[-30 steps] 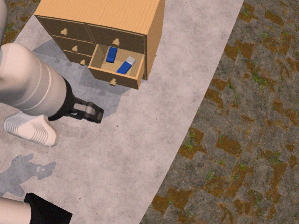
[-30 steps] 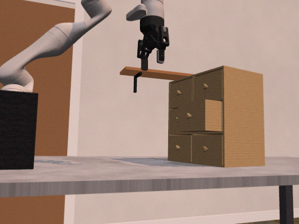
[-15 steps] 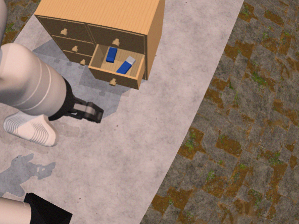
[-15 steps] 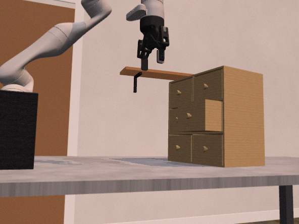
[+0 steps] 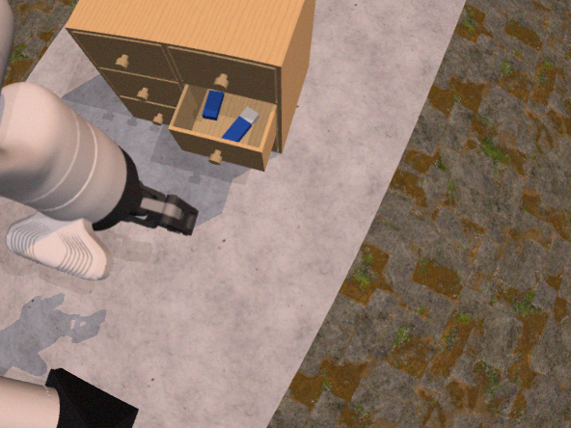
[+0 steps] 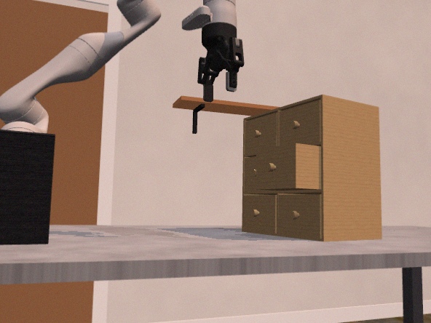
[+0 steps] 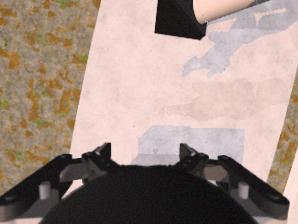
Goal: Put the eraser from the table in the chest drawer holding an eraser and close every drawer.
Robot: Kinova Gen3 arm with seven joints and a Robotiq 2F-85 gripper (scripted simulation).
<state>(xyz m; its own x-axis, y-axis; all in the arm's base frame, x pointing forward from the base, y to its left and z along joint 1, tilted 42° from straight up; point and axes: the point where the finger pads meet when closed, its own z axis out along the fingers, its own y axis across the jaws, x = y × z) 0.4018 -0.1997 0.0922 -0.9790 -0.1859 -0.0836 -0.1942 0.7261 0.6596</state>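
Erasers, as far as we can make out, are the two blue pieces in the one pulled-out drawer (image 5: 236, 155) (image 6: 284, 174): one all blue (image 5: 213, 104), the other blue with a pale end (image 5: 238, 127), lying apart. We cannot tell which is the task's own. We see our hand (image 5: 185, 223) (image 6: 219, 92) (image 7: 145, 150) open, holding nothing, high above the surface (image 5: 289, 265) (image 6: 182, 251) (image 7: 120, 90), in front of the upright chest (image 5: 183, 24) (image 6: 351, 167).
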